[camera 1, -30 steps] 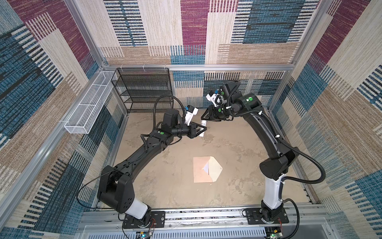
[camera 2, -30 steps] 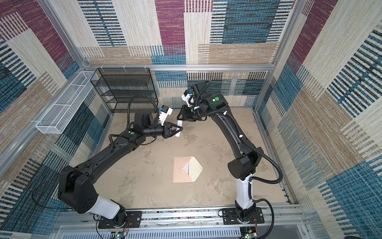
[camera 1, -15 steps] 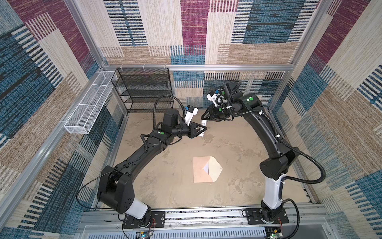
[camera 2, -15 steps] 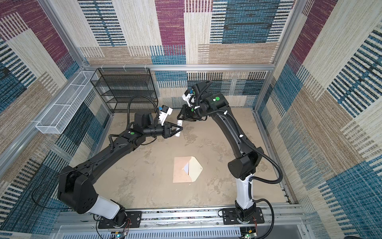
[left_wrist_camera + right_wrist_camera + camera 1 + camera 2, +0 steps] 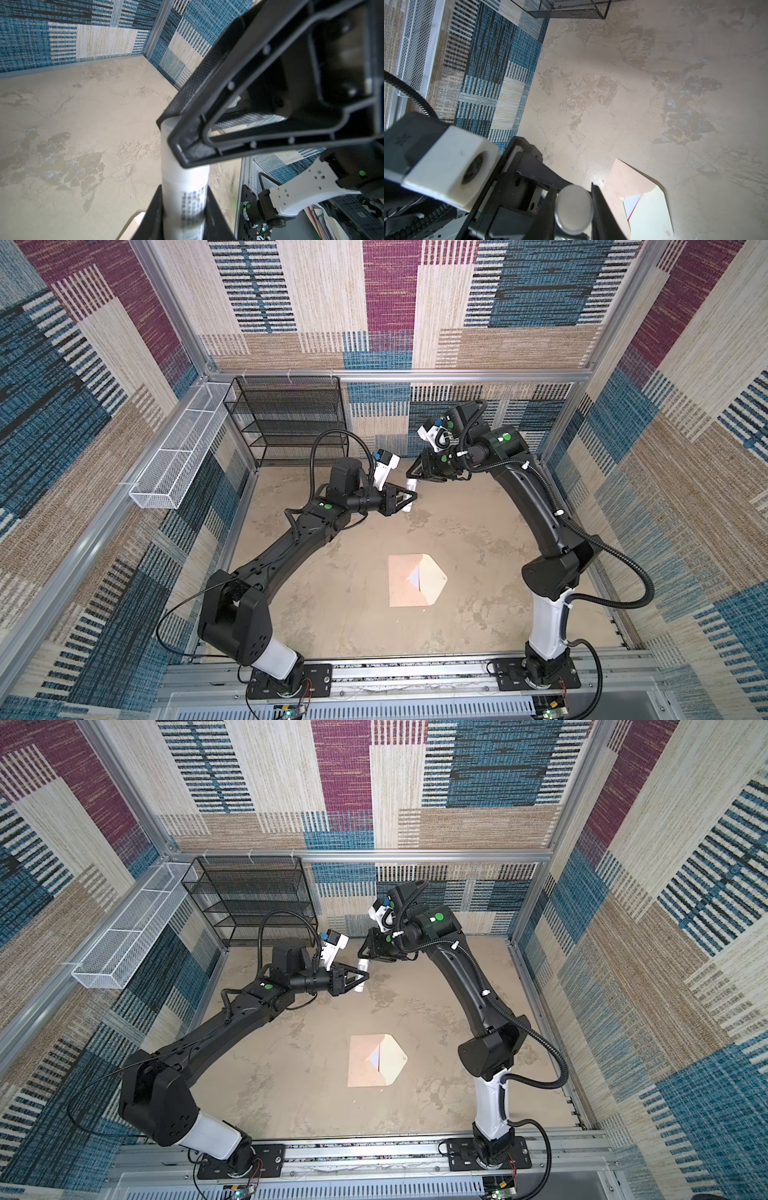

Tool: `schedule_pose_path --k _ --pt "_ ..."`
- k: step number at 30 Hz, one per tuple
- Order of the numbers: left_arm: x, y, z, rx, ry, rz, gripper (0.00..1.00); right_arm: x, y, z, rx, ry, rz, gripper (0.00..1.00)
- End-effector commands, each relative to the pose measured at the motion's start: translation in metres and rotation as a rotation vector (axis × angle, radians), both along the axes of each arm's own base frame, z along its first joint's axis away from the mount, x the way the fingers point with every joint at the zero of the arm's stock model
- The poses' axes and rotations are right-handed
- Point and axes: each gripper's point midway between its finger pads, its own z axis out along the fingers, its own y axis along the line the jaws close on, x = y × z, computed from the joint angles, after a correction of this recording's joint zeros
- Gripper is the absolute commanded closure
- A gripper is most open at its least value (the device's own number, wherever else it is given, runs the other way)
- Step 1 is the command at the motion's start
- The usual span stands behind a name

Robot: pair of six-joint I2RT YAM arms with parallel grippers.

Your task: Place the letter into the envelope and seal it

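Envelope [image 5: 405, 587] of peach-tan paper lies flat near the middle of the mottled tan table [image 5: 353, 626]. Its pointed, cream-lined flap [image 5: 432, 581] is folded open, pointing toward the right arm's side. The letter [image 5: 632, 204], a flat card showing white with a thin red edge, is tucked almost fully inside. Only a small corner peeks out at the mouth, so the inserting step looks done and sealing remains.

Well apart from the envelope, raised above the far end of the table, both arms meet at a small white cylindrical tube [image 5: 185, 182] with printed text, most likely a glue stick. The left gripper [image 5: 409, 499] is closed narrowly around the tube's body. The right gripper [image 5: 412, 476] is closed narrowly around the tube's other end, where the right wrist view shows a round cap face between its jaws.

Compared with a second ago, nothing visible has changed. The arms, the tube and the envelope sit where they were, and both grips are the same width. The tube appears to be in one piece, so the cap has probably not come off and gluing the flap cannot begin.

A black wire shelf [image 5: 286, 418] stands against the back wall, and a white mesh basket [image 5: 174, 460] hangs on the left wall.
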Motion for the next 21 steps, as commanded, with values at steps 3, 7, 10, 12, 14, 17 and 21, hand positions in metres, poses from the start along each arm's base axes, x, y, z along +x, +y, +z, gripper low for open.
schedule_pose_path --k 3,7,10,12,14,17,21 --pt "-0.022 0.016 -0.07 0.179 0.266 0.011 1.0 0.046 -0.005 0.053 0.092 -0.246 -0.103 1.0" --pt "-0.022 0.015 -0.071 0.178 0.275 0.002 1.0 0.052 -0.01 0.051 0.089 -0.25 -0.12 1.0" --pt "-0.024 0.015 -0.072 0.182 0.274 -0.002 1.0 0.06 -0.02 0.054 0.096 -0.255 -0.148 1.0" --pt "-0.025 0.016 -0.075 0.186 0.279 -0.004 1.0 0.063 -0.024 0.056 0.104 -0.257 -0.156 1.0" --pt "-0.027 0.017 -0.077 0.189 0.285 -0.006 1.0 0.065 -0.025 0.056 0.11 -0.257 -0.157 1.0" --pt "-0.029 0.017 -0.079 0.189 0.291 -0.008 1.0 0.066 -0.025 0.056 0.121 -0.252 -0.156 1.0" --pt "-0.028 0.017 -0.076 0.183 0.28 -0.004 1.0 0.068 -0.025 0.05 0.105 -0.243 -0.159 1.0"
